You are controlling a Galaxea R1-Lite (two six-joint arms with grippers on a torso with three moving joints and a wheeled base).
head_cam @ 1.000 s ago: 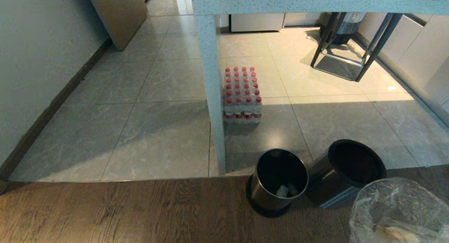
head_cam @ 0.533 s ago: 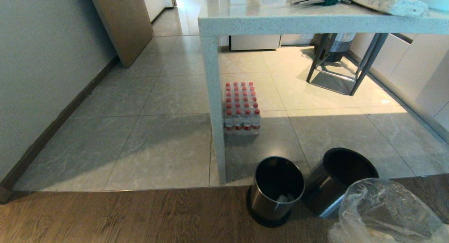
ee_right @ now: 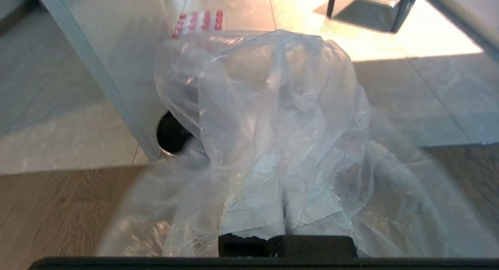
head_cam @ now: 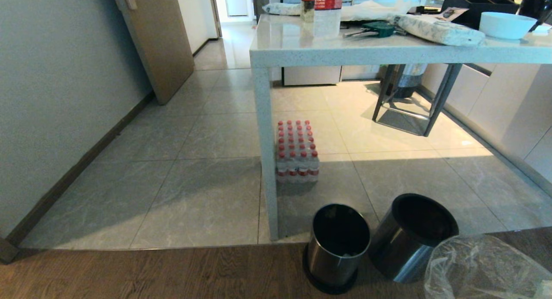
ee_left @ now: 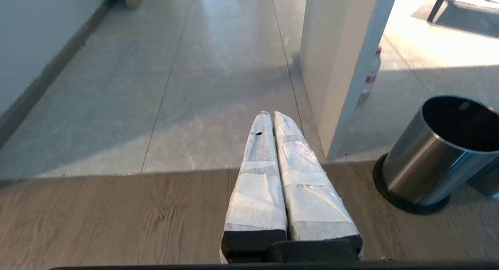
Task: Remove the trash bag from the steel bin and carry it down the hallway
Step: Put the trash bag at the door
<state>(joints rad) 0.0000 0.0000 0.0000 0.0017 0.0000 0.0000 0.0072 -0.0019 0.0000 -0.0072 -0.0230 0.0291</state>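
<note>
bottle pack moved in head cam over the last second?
No. The camera tilted up; the bottle pack still sits right beside the table leg.

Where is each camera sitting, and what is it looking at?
Head view: sits on the robot's head, looking forward and down at the tiled floor, the stone table, two steel bins and the trash bag; no arm shows.
Left wrist view: sits behind the left gripper, which is shut and empty, facing the floor and a table leg.
Right wrist view: sits behind the right gripper, shut on the trash bag draped over it.
Shared: head and left wrist views both show the upright steel bin.
</note>
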